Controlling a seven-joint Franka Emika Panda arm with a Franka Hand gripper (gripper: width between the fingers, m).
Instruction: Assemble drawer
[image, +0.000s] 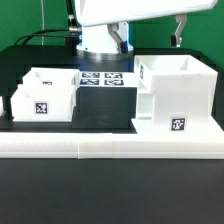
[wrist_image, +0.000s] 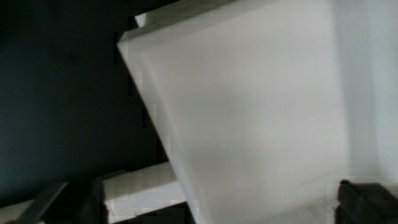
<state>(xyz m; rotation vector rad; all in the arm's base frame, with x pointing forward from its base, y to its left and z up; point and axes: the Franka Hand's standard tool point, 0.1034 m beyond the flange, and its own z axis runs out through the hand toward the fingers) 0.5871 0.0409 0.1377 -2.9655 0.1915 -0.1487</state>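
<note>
A white open-topped drawer box (image: 45, 95) with a marker tag on its front stands at the exterior view's left. A taller white drawer housing (image: 175, 92), also tagged, stands at the exterior view's right. My gripper (image: 180, 30) hangs just above the housing's far upper edge. In the wrist view a blurred white panel of the housing (wrist_image: 249, 110) fills most of the picture. My gripper (wrist_image: 206, 205) is open, with one dark finger (wrist_image: 45, 205) on each side of the panel. It holds nothing.
The marker board (image: 100, 78) lies flat at the back between the two white parts, in front of the robot base (image: 100, 40). A long white rail (image: 110, 145) runs along the table's front. The table top is black.
</note>
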